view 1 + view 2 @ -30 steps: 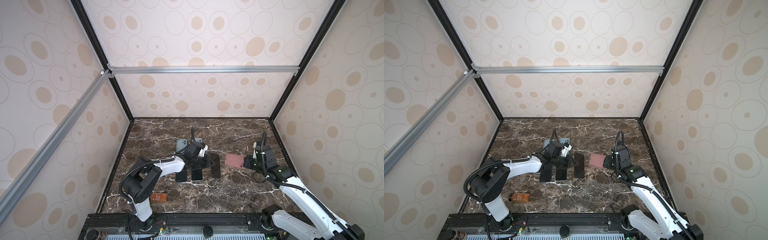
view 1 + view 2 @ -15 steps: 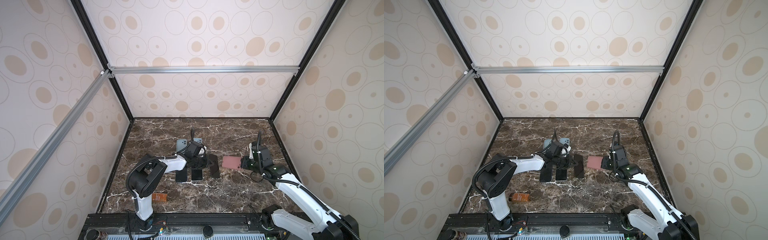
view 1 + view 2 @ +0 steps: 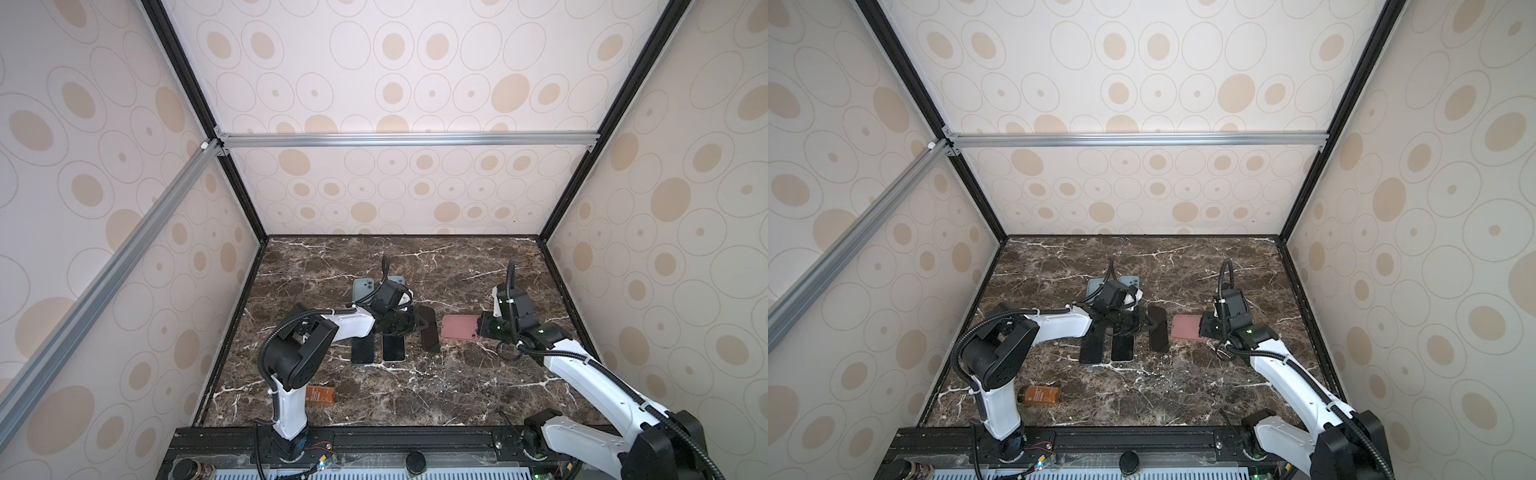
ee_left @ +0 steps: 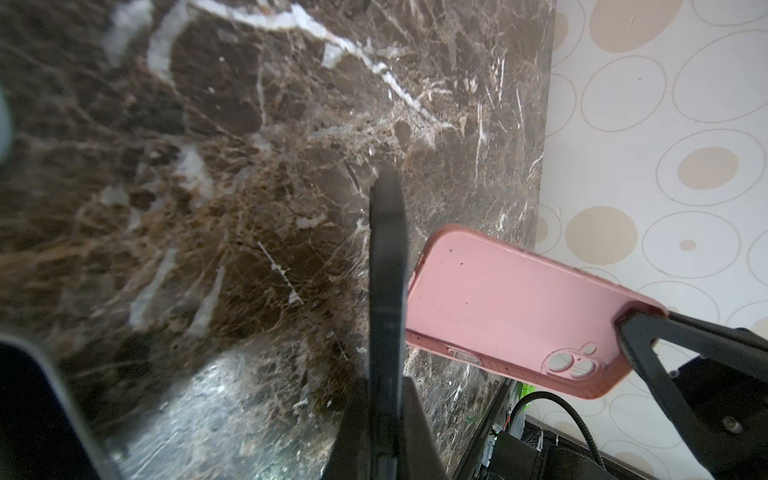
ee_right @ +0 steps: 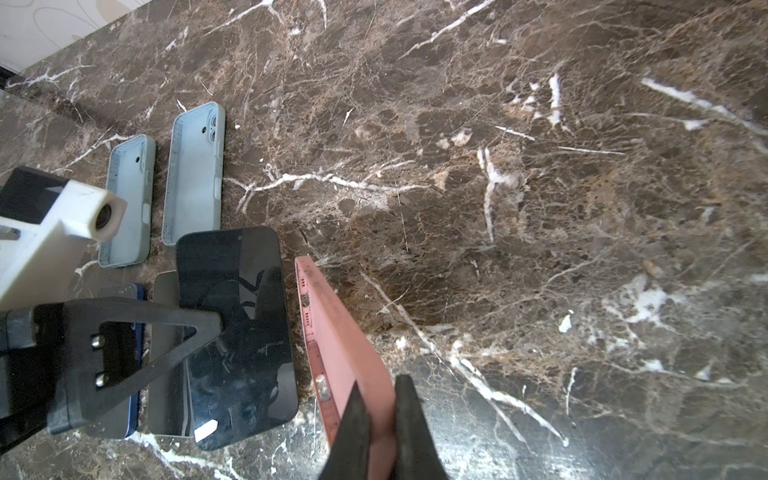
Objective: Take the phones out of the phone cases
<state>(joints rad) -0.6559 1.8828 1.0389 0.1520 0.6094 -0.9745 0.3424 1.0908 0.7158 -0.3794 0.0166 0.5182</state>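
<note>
The black phone [image 3: 428, 328] [image 3: 1158, 329] hangs just above the marble table, and my left gripper [image 3: 415, 324] is shut on its long edge. In the left wrist view the phone [image 4: 386, 270] shows edge-on, squeezed in my left gripper [image 4: 386, 399]. The pink phone case [image 3: 459, 327] [image 3: 1187, 327] floats to the phone's right, a narrow gap apart. My right gripper [image 3: 482, 328] [image 5: 380, 399] is shut on the case [image 5: 345, 345] at its camera end. The right wrist view has the phone [image 5: 237, 324] screen-up beside the case.
Two empty blue-grey cases [image 5: 126, 199] [image 5: 193, 174] lie behind the left gripper. Two other phones [image 3: 362, 347] [image 3: 393, 347] lie flat in front of it. A small orange bottle [image 3: 320, 395] lies near the left arm's base. Patterned walls close in the marble table [image 3: 457, 395].
The pink case has edged slightly left toward the phone, and both arms have shifted posture a little. Both grips are unchanged.
</note>
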